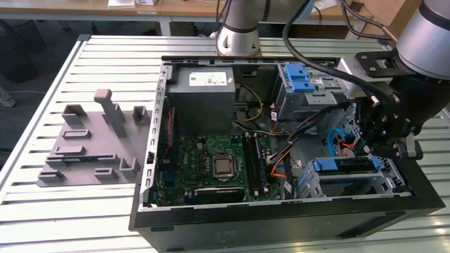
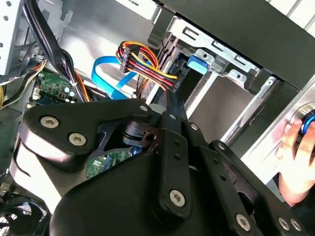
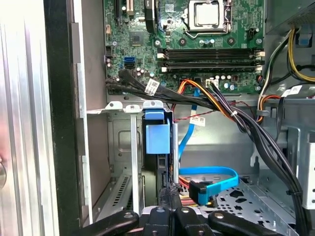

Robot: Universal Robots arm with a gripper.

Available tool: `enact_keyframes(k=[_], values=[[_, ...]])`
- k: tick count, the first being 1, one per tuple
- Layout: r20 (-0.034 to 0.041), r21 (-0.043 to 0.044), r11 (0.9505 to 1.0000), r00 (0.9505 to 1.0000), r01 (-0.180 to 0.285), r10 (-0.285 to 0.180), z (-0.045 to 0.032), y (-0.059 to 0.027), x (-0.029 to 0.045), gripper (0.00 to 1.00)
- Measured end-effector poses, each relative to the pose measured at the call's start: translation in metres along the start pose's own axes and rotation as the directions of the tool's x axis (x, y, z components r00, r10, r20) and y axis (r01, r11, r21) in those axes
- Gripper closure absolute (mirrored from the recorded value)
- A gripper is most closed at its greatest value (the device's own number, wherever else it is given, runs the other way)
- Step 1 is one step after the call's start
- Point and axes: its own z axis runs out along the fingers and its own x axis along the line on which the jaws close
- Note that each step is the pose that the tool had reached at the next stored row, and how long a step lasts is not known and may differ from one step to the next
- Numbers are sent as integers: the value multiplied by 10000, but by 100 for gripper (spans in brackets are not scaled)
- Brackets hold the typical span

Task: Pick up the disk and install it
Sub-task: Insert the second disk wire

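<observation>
The exterior view shows an open computer case lying on its side on a slatted table, so the drive bays face up and the arm can reach in from above. The gripper hangs just over the lower drive bay, where the disk sits edge-on in its blue carrier, apparently already slid into its slot. In the first wrist view the disk's blue tab stands between the bay rails, right ahead of the gripper, whose fingertips meet, clenched on nothing. A person's hand rests on a round knob beside the case in the second wrist view.
</observation>
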Motion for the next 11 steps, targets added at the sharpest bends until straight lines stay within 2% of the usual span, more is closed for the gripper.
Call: enact_keyframes(k=[9,11], values=[[-1,-8,10000,10000,4,-4,-136,-10,1,89],[6,-11,10000,10000,6,-6,-149,10,0,89]])
